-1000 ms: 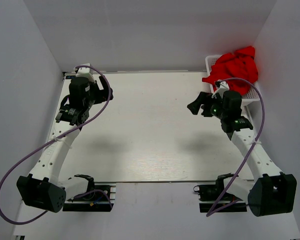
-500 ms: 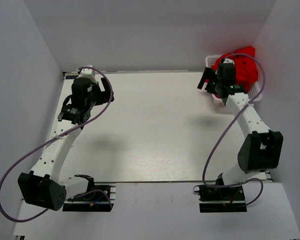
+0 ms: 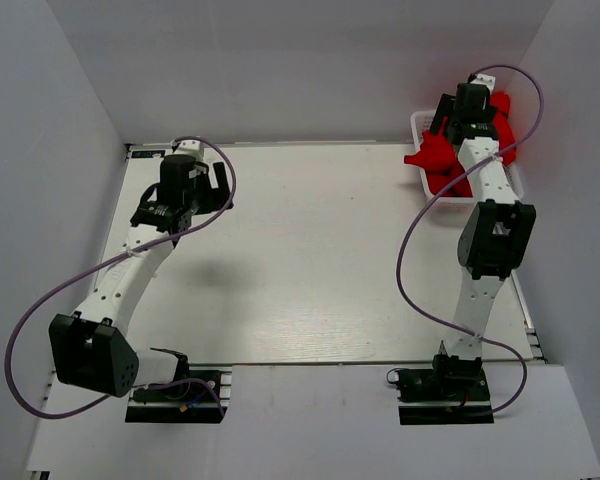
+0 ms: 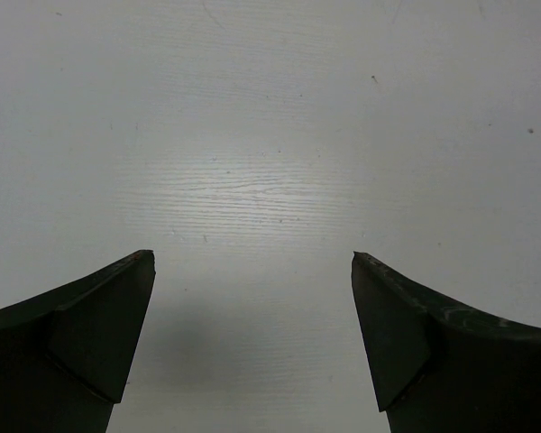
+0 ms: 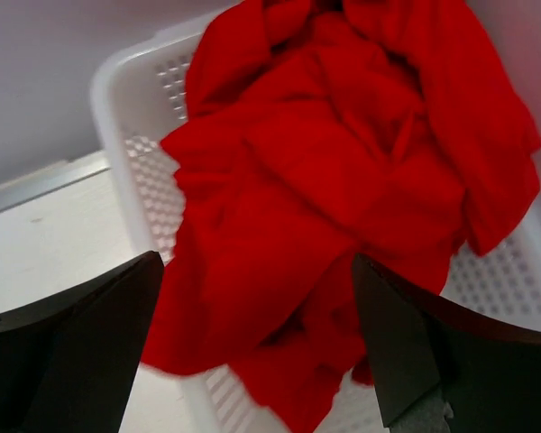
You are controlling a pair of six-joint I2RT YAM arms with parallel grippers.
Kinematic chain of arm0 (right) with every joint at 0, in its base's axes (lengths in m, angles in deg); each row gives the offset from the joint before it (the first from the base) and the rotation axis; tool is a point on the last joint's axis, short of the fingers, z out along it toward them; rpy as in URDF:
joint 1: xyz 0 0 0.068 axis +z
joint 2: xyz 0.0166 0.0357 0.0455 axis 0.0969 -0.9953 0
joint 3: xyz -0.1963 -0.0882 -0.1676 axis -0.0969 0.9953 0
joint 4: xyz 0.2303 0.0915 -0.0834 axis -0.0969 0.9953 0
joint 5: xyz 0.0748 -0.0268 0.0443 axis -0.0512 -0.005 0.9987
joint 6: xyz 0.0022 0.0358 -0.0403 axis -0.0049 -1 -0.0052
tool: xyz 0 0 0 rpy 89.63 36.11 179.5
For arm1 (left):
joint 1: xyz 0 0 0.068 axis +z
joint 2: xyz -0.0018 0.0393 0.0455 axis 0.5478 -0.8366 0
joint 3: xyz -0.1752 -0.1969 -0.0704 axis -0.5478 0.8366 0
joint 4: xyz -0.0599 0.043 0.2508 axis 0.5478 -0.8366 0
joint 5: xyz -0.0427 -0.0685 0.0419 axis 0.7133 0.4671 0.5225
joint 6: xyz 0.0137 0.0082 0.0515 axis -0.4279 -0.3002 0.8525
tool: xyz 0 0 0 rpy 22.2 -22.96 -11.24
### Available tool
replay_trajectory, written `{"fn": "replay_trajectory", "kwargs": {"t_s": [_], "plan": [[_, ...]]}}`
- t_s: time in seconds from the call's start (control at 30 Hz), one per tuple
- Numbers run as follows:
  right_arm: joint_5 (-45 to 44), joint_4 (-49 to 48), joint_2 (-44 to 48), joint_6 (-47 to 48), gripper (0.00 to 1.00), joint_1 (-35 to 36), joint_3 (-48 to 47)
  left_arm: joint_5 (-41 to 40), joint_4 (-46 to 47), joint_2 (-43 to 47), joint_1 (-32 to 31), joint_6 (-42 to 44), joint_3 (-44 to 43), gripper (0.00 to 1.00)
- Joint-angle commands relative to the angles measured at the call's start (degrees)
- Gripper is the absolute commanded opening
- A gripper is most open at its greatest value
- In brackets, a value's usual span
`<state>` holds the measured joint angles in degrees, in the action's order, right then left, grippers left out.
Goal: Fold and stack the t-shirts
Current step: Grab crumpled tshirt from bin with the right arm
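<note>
Several bright red t-shirts (image 3: 438,158) lie crumpled in a heap in the white lattice basket (image 3: 417,124) at the table's far right corner. One shirt hangs over the basket's near left rim. In the right wrist view the heap (image 5: 325,162) fills the basket (image 5: 126,86). My right gripper (image 3: 446,118) is stretched out over the basket. Its jaws (image 5: 252,257) are open just above the red cloth and hold nothing. My left gripper (image 3: 220,190) is open and empty above the bare table at the far left; the left wrist view shows the gripper (image 4: 252,257) over white tabletop only.
White walls close in the table at the back and on both sides. The basket stands against the right wall. The wood-grain tabletop (image 3: 310,260) lies between the two arms. Purple cables loop off both arms.
My right arm has swung from above the table's right side out to the far corner, over the basket. My left gripper has shifted slightly to the right.
</note>
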<state>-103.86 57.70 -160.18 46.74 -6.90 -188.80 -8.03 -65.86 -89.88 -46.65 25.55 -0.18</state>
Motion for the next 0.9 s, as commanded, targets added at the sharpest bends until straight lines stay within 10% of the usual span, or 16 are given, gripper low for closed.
{"fn": "replay_trajectory", "kwargs": {"t_s": [0.0,0.2,0.5,0.87], "plan": [[-2.18,-7.34,-4.20,9.63,0.91,-1.03,-3.48,-0.93,-0.61,-0.03,-0.28,1.08,-0.52,1.00],[-1.92,-12.44,-11.15,18.08,0.91,-2.35,-9.19,-0.40,-0.09,-1.26,-0.28,1.69,-1.05,1.00],[-8.51,-16.66,-13.88,23.97,0.64,-2.78,-8.49,0.13,-0.09,-3.46,-0.28,1.69,-1.57,1.00],[-2.37,-12.45,-14.93,27.58,0.68,-2.96,-8.05,1.27,-0.61,-5.13,-0.28,2.31,-2.63,1.00]]}}
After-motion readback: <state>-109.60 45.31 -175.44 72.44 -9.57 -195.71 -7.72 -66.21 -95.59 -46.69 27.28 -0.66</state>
